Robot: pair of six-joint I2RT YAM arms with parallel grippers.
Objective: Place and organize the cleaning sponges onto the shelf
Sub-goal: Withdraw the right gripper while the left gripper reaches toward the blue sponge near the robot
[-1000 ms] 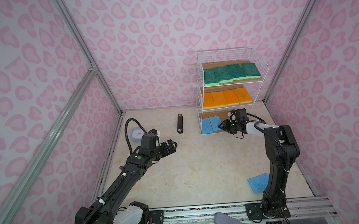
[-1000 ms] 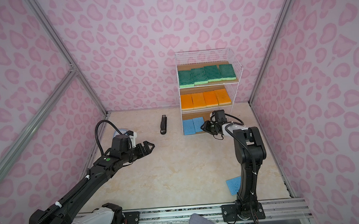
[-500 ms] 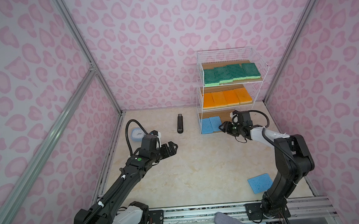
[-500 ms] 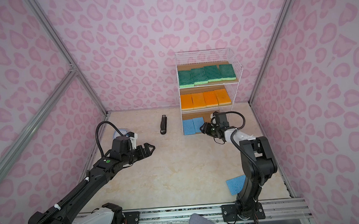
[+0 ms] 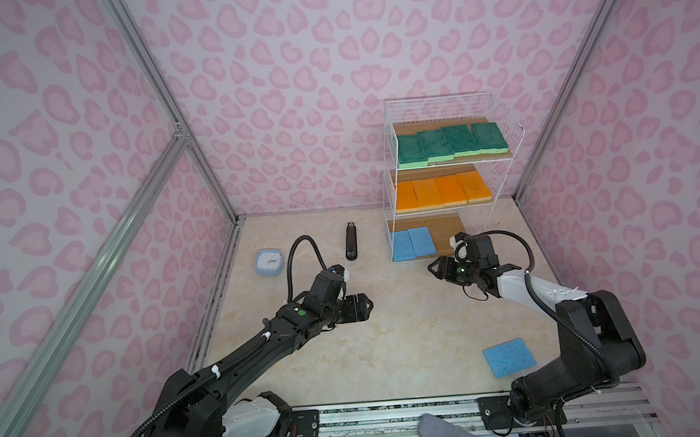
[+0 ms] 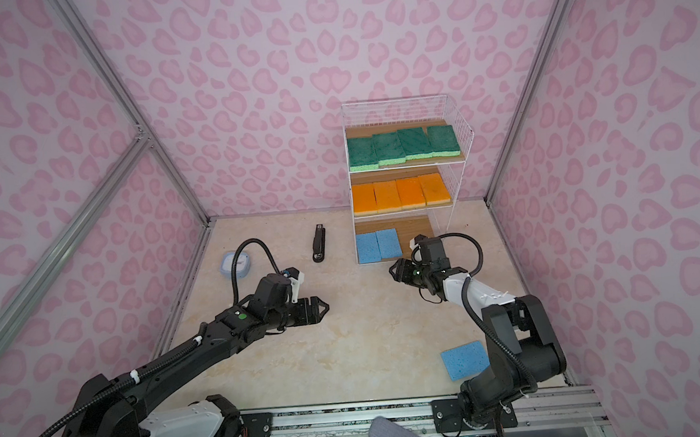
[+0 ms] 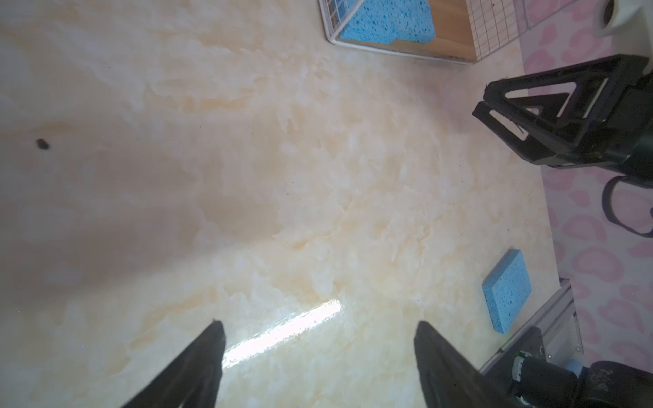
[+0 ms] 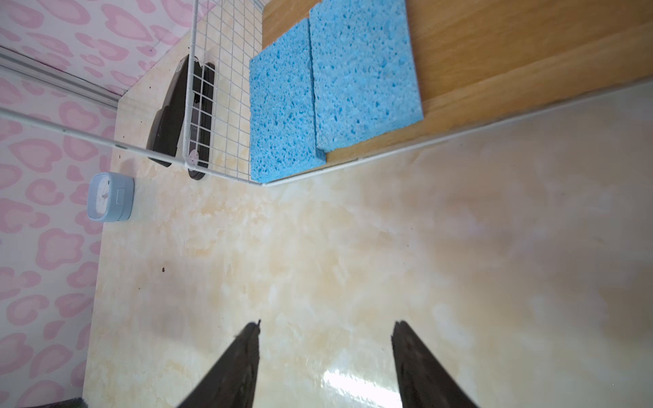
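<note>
The shelf point(image 5: 436, 97) stands at the back right, seen in both top views. Several green sponges point(image 5: 452, 143) fill its top board and several orange ones point(image 5: 442, 191) the middle board. Two blue sponges point(image 8: 364, 70) lie side by side on the bottom board. A loose blue sponge point(image 5: 509, 357) lies flat on the floor at the front right, beside the right arm's base. My right gripper point(image 5: 432, 266) hovers open and empty just in front of the bottom board. My left gripper point(image 5: 368, 306) hangs open and empty over the middle of the floor.
A black stapler point(image 5: 352, 246) lies left of the shelf and a small light-blue clock point(image 5: 269, 263) sits near the left wall. Pink patterned walls close in three sides. A metal rail point(image 5: 393, 410) runs along the front edge.
My right gripper has drawn back from the shelf's bottom board toward the front and its jaws stand wider. My left gripper has shifted right and nearer, its jaws slightly narrower.
</note>
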